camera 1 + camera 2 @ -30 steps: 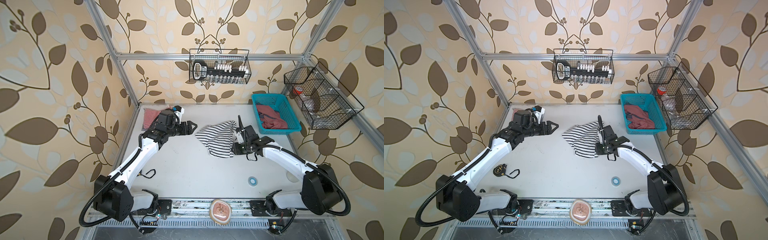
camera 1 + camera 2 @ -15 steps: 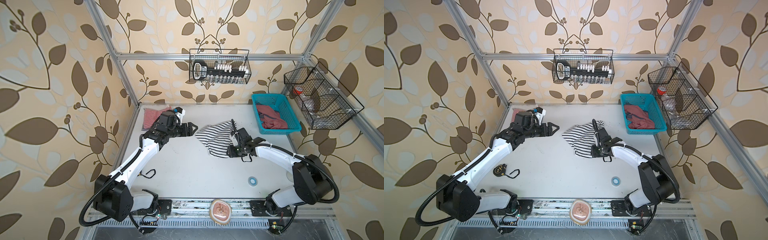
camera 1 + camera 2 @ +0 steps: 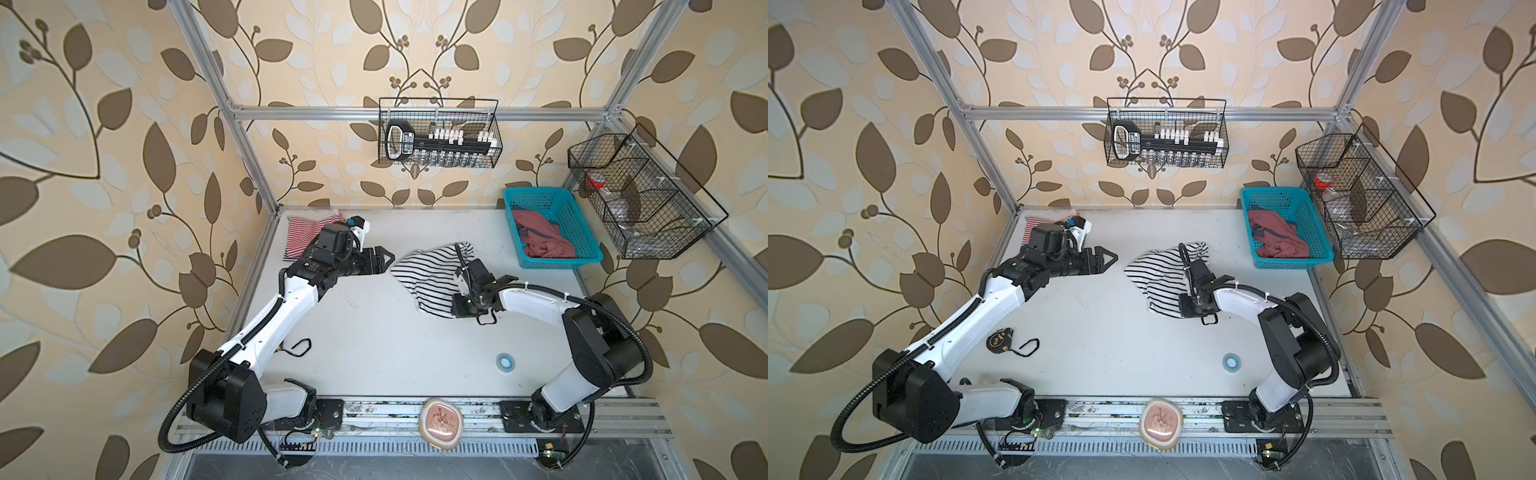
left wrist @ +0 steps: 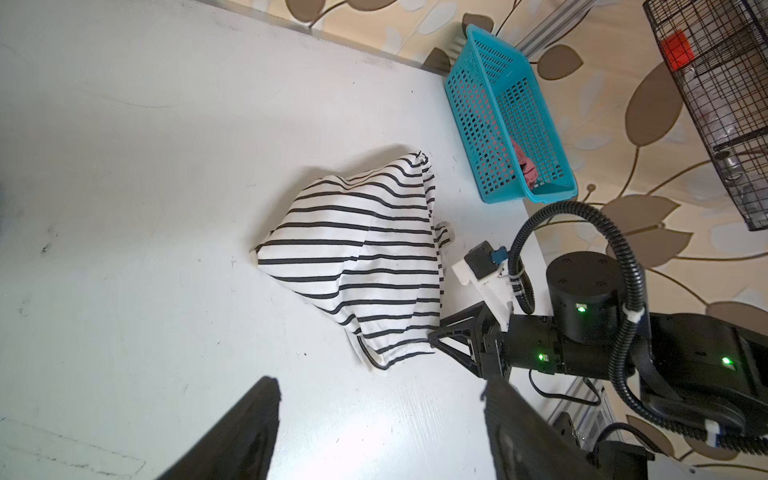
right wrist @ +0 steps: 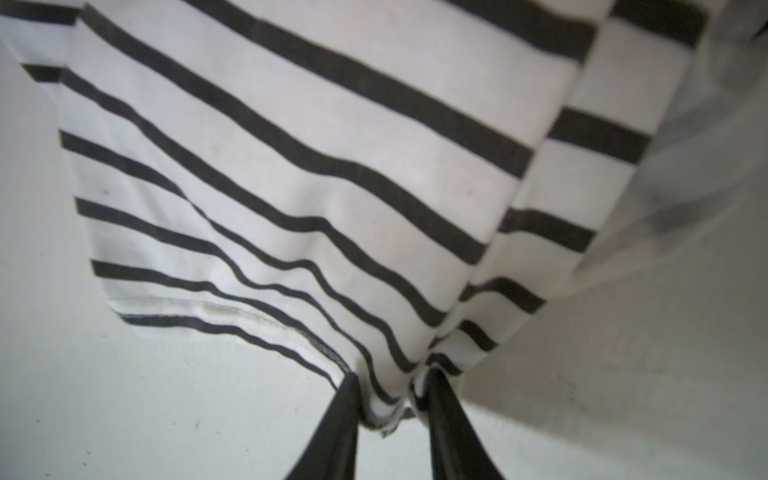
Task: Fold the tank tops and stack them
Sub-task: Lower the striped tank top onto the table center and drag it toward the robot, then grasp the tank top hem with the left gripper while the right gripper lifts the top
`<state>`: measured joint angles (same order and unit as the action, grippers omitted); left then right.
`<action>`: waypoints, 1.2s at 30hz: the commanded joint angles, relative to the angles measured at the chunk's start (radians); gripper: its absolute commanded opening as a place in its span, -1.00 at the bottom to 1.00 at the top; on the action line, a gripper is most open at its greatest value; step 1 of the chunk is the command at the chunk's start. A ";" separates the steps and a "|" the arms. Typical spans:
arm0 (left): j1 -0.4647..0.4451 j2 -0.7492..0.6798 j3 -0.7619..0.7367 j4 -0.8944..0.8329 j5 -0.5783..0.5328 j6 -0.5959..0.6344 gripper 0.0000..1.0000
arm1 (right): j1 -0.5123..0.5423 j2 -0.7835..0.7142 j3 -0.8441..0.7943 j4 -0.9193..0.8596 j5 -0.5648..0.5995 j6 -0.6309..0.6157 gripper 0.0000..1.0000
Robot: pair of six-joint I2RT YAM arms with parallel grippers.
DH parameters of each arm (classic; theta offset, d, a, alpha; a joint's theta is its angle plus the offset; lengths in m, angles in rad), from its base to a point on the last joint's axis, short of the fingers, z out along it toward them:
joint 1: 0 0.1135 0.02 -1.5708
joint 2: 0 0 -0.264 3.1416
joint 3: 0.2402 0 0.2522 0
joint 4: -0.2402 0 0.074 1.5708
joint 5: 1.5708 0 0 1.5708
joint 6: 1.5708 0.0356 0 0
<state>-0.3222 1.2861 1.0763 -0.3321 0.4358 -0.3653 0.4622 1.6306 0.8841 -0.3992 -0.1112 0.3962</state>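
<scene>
So the black-and-white striped tank top (image 3: 432,276) is lying in a crumpled heap on the white table (image 3: 374,332). It's a bit right of centre in both top views, just left of the teal basket (image 3: 575,226). The right gripper (image 5: 390,388) is down at the lower corner of that heap. The right wrist view shows it pretty clearly: the two black fingers are pinched together on a bunched bit of the hem, with cloth squeezed between them and the rest of the stripes fanning away from the pinch.

The left gripper (image 3: 384,262) is to the left of the top, pointing at it but not touching. Its jaws stand wide apart with nothing in them, and in the left wrist view there's only bare table between the fingers (image 4: 249,428).

The red-and-white striped tank top (image 3: 299,237) is in the upper left corner of the table, lying flat and partly hidden behind the left arm. The dusty red tank top (image 3: 544,241) is bunched up inside the basket, at the upper right of the table
</scene>
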 commanded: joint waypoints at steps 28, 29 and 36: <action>-0.148 -0.035 -0.051 0.123 0.032 -0.055 0.49 | -0.180 -0.128 0.409 0.346 -0.571 0.431 -1.00; -0.174 -0.022 -0.046 0.113 0.020 -0.048 0.47 | -0.183 -0.101 0.416 0.383 -0.579 0.464 -1.00; -0.324 0.138 0.060 -0.119 -0.094 0.063 0.36 | -0.200 0.120 0.517 0.597 -0.610 0.654 -1.00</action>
<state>-0.6117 1.3754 1.0718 -0.3378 0.4095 -0.3691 0.2707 1.6890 1.3445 0.0463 -0.6857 0.9176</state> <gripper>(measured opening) 0.687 0.048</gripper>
